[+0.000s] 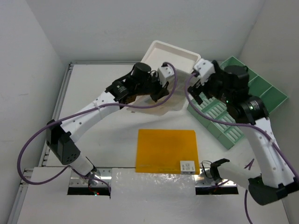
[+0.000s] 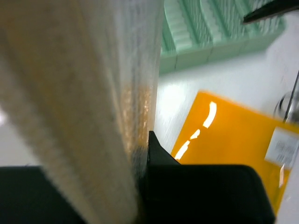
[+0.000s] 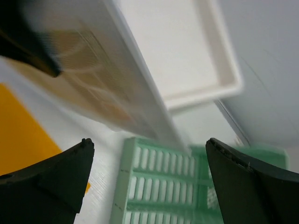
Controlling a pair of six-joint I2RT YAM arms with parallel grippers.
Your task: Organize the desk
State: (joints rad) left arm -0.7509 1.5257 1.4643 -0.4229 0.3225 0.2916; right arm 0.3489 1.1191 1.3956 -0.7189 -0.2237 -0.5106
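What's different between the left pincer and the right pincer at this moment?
The left pincer is shut on a translucent pouch; the right pincer stands wide open and holds nothing. The left pincer hangs over the middle of the desk, the right pincer above the green rack. Both have black fingers.

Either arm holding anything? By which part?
Left fingers are clamped on a translucent pouch. Right fingers stand open, holding nothing.
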